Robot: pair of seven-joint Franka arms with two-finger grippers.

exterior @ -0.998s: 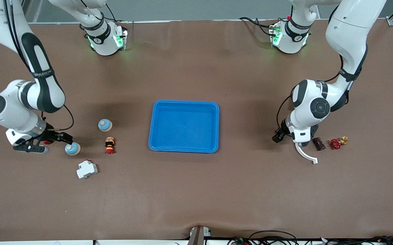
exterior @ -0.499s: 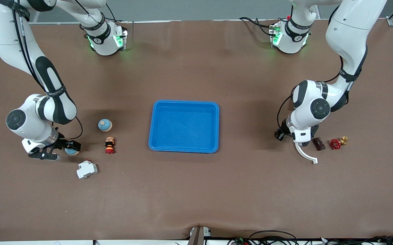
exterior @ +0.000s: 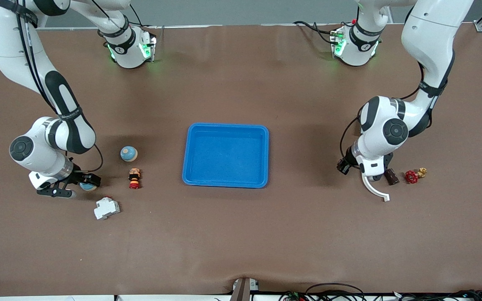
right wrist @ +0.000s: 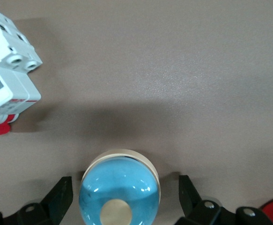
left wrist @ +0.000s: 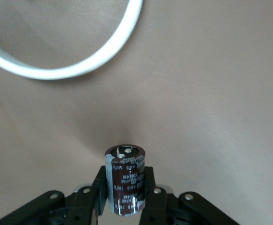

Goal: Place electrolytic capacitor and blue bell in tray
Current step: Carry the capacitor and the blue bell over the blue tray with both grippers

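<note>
My left gripper (left wrist: 126,206) jaws clamp glossy brown cylindrical capacitor (left wrist: 125,179). My right gripper (right wrist: 124,199) jaws spread around smooth round blue bell (right wrist: 119,187) on matte brown counter (exterior: 241,234).

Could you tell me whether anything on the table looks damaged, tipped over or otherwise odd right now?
Nothing stands out. The tray sits flat and holds nothing; the left gripper grips the capacitor, and the right gripper's open fingers straddle a blue bell.
</note>
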